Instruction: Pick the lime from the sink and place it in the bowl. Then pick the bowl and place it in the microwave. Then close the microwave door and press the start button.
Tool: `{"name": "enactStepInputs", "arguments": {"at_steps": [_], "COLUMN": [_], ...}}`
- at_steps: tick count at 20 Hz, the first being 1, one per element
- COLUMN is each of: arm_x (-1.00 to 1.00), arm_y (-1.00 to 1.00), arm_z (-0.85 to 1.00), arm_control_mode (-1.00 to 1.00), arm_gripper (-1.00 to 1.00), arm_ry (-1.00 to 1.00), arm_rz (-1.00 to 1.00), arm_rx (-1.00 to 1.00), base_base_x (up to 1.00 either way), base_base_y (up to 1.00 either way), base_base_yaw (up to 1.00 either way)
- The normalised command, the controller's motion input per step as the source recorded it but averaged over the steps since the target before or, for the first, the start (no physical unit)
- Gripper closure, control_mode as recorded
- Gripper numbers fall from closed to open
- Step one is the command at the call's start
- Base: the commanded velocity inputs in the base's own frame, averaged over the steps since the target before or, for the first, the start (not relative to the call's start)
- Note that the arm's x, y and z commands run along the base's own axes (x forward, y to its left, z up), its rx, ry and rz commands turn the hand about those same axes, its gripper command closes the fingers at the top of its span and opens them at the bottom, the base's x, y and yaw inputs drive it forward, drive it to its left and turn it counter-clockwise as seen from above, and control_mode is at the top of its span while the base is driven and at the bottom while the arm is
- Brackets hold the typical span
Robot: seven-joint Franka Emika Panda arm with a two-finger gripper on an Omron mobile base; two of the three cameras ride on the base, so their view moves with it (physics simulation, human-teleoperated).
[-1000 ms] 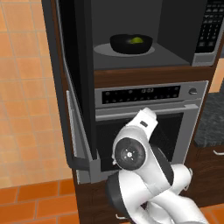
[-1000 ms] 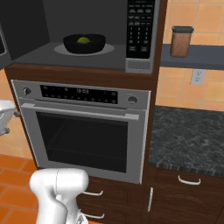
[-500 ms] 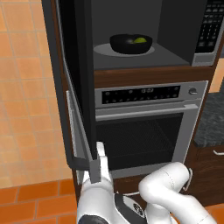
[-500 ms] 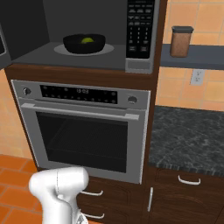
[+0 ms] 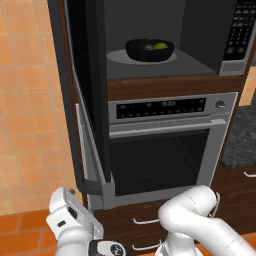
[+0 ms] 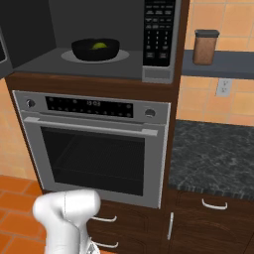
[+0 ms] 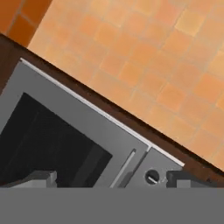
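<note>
1. The gripper (image 5: 65, 207) sat low at the frame's lower left, jaws wide, holding nothing.
2. The microwave door (image 5: 82, 95) stood open above it, long edge vertical, probably just right of the hand.
3. The bowl (image 5: 149, 49) with the lime (image 5: 159, 46) rested inside the microwave (image 5: 200, 37).

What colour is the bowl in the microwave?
Glossy black; the bowl shows best in the right base view.

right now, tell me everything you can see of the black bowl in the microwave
The round, shallow, glossy black bowl sits upright on a pale round turntable plate near the middle of the open microwave cavity, above the silver wall oven. It looks smooth and ceramic-like, with a plain rim. A small yellow-green lime rests inside it, showing just above the rim. Nothing else touches the bowl.
</note>
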Motion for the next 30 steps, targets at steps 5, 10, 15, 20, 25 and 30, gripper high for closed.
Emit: {"name": "enactStepInputs", "arguments": {"at_steps": [5,10,15,20,25,30], "arm_x": [-0.05,-0.23,-0.21,-0.11,0.0,0.01], "arm_y": [1.0,0.89,-0.36,-0.89,-1.0,-1.0], "arm_z": [0.32,0.77,0.89,0.81,0.77,0.49], "arm_control_mode": [-1.0,-1.0,-1.0,-1.0,-1.0,-1.0], "arm_gripper": [-1.0,-1.0,-1.0,-1.0,-1.0,-1.0], "arm_ry": [-0.1,-0.2,-0.18,-0.11,-0.02,0.0], "arm_rz": [-0.01,-0.06,0.0,0.0,0.0,0.0], "arm_rx": [-0.4,-0.29,-0.01,0.1,0.16,0.21], "base_base_x": [0.0,0.0,0.0,0.0,0.0,0.0], "base_base_y": [0.0,0.0,0.0,0.0,0.0,0.0], "base_base_yaw": [0.0,0.0,0.0,0.0,0.0,0.0]}}
